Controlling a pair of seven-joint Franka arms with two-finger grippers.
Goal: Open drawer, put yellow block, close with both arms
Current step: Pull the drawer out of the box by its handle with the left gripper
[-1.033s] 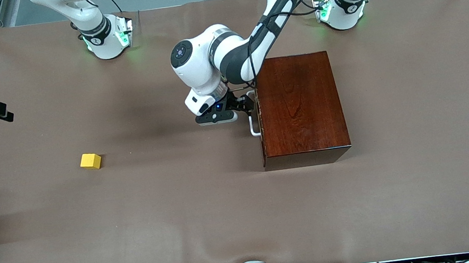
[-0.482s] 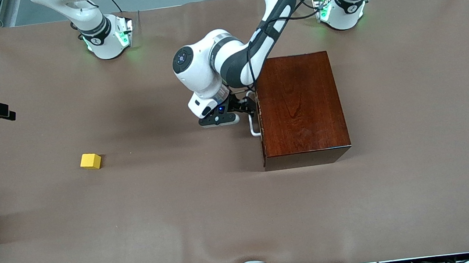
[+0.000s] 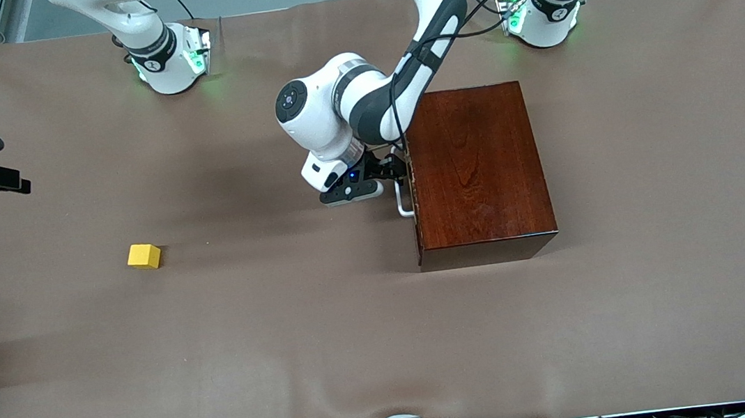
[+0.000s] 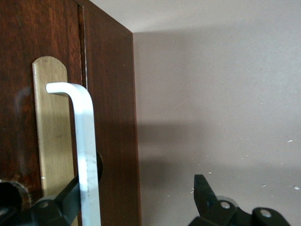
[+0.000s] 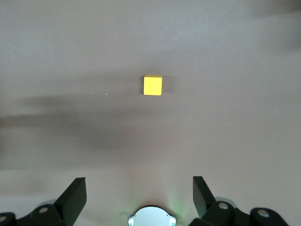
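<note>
left gripper (image 3: 390,169) at drawer (image 4: 56,94) handle (image 4: 84,150), fingers (image 4: 203,190) apart

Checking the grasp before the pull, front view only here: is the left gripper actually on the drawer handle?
Observer: In the left wrist view the left gripper is open. The white bar handle is right at one finger and the other finger stands apart, so it is not clamped.
Operator: Right gripper?
Observer: The right gripper is open, up over the table. The yellow block lies untouched ahead of it.
</note>
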